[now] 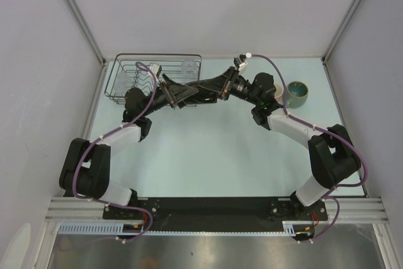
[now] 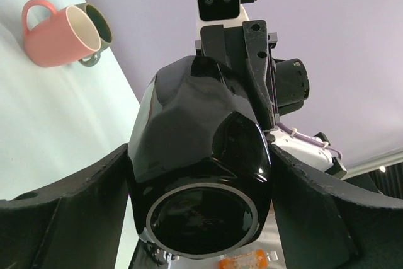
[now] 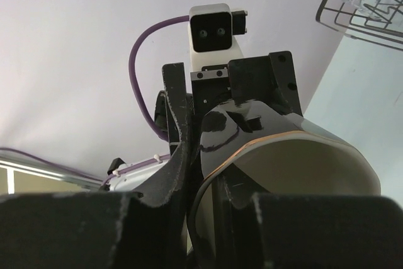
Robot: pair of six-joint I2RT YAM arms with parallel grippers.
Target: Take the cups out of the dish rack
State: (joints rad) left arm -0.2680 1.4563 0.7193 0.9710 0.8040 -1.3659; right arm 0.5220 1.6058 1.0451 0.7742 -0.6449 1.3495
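1. The small glossy black mug (image 2: 195, 124) hangs in mid-air between the two arms. It is above the pale tabletop (image 1: 208, 155), just in front of the black wire dish rack (image 1: 157, 56).
2. The left pincer (image 2: 200, 152) stands wide, its fingers flat against both sides of the mug's body, so it has hold of the mug.
3. The right pincer (image 3: 208, 174) is nearly closed. It nips the mug's rim wall with one finger inside and one outside, so both arms are on the mug at once.
4. My read on handling: the mug is stiff and fairly light, but it looks glazed and slick and would likely chip if dropped. A rim pinch is thin, so the bite should sit deep on the wall or the mug may swivel out.
5. A clear glass tumbler (image 1: 187, 66) sits in the rack's far right corner. It looks fragile and slippery too, and is best taken by the rim.
6. A pink mug (image 2: 60, 33) and a pale green-teal cup (image 1: 298, 93) stand close together on the tabletop, right beside the right arm. They crowd the likely set-down spot.
7. The arms are nose to nose, so each blocks the other's way out.
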